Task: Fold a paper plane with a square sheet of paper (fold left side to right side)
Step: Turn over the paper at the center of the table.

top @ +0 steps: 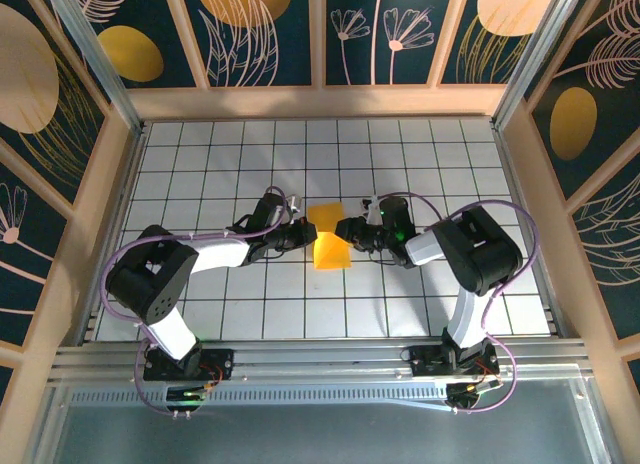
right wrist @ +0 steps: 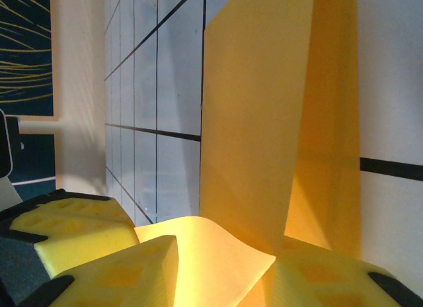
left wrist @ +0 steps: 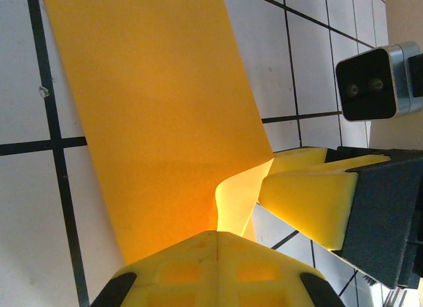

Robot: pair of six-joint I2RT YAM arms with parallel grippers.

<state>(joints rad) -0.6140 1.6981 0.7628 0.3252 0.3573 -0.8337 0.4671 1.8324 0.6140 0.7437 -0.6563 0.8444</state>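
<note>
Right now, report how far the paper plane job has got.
Done: the sheet is off flat, one edge lifted and curling. In hand: left jaws pinch that edge shut; right jaws, apart, straddle it. Left: fold not pressed flat, no dart shape.

Soft overhead light keeps the top external view bright and sharp, with only faint shadows. In the wrist views the square sheet of paper point(left wrist: 158, 122) glows translucent and blurs close to the lens. The right wrist view looks dimmer and greyer.
</note>
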